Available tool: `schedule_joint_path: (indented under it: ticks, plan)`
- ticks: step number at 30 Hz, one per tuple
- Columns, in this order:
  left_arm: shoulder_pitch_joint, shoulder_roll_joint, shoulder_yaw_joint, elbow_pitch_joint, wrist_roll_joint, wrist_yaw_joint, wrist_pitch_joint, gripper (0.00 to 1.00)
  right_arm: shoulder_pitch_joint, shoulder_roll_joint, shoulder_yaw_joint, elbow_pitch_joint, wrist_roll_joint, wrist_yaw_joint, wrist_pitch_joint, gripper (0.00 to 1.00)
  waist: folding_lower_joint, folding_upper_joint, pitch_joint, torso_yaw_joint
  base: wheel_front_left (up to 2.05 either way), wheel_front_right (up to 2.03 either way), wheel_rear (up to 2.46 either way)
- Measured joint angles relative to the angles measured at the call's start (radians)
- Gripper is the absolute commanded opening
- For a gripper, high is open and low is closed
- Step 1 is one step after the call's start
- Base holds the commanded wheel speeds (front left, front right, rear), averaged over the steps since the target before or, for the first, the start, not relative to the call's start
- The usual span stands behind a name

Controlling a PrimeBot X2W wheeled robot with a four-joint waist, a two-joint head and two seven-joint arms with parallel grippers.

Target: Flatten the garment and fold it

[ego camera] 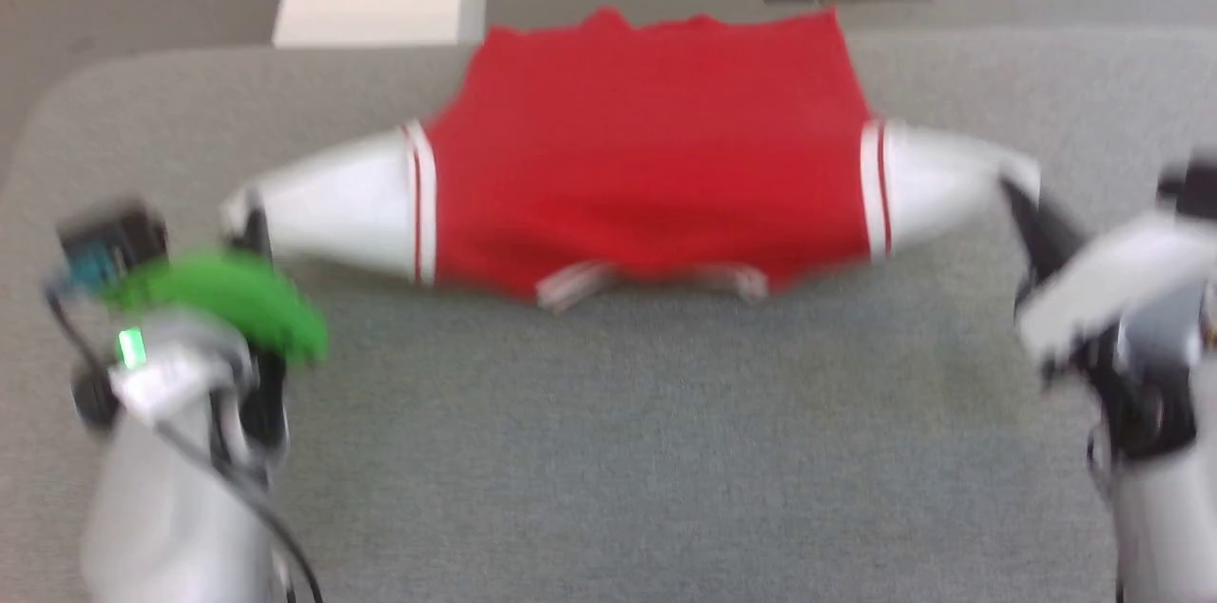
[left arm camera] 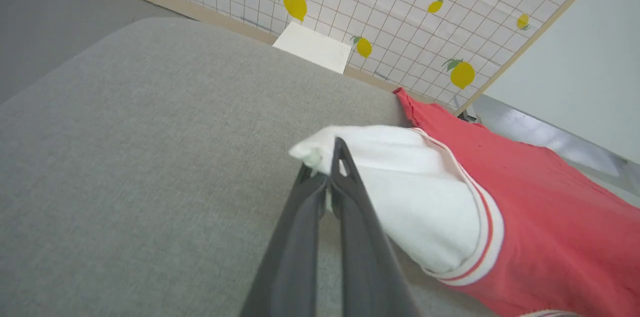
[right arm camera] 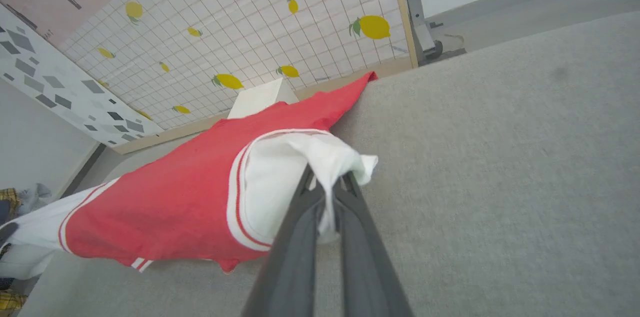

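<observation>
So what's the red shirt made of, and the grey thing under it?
The shirt looks like soft, matte knitted cloth, maybe cotton or a sporty blend: it sags and bunches at the white sleeves. The grey surface looks like matte, speckled woven or felt-like fabric; what it covers can't be told.

garment [ego camera: 647, 156] | red, white sleeves | spread taut | sleeve ends lifted
</observation>
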State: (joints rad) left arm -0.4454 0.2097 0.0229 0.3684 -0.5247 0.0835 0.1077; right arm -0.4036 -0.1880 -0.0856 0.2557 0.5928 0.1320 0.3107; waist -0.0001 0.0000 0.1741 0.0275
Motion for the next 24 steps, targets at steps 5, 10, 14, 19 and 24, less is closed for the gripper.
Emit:
schedule_joint_path:
  ticks: [5, 10, 14, 19, 24]
  plan:
    - [0.249, -0.024, 0.021, -0.112, -0.025, 0.047, 0.063, 0.0, 0.22, 0.04, -0.05, -0.088, -0.022, 0.0, 0.036, 0.0, 0.0, 0.0, -0.085, 0.012, 0.0, 0.0, 0.0]
    - [0.436, -0.024, 0.051, -0.214, -0.061, 0.101, 0.152, 0.0, 0.388, 0.057, -0.071, -0.19, -0.102, 0.0, 0.117, 0.0, 0.0, 0.0, -0.15, 0.02, 0.0, 0.0, 0.0]
    - [0.534, -0.019, 0.053, -0.291, -0.065, 0.154, 0.243, 0.0, 0.459, 0.057, -0.079, -0.268, -0.161, 0.0, 0.211, 0.0, 0.0, 0.0, -0.177, 0.024, 0.0, 0.0, 0.0]
    - [0.587, 0.015, -0.02, -0.338, -0.005, 0.183, 0.351, 0.0, 0.483, 0.006, -0.039, -0.346, -0.28, 0.0, 0.377, 0.0, -0.0001, 0.0, -0.177, 0.02, 0.0, 0.0, 0.0]
    - [0.586, 0.021, -0.047, -0.32, 0.013, 0.195, 0.369, 0.0, 0.456, -0.028, 0.095, -0.341, -0.377, 0.0, 0.555, 0.0, 0.0, 0.0, -0.155, 0.007, 0.0, 0.0, 0.0]
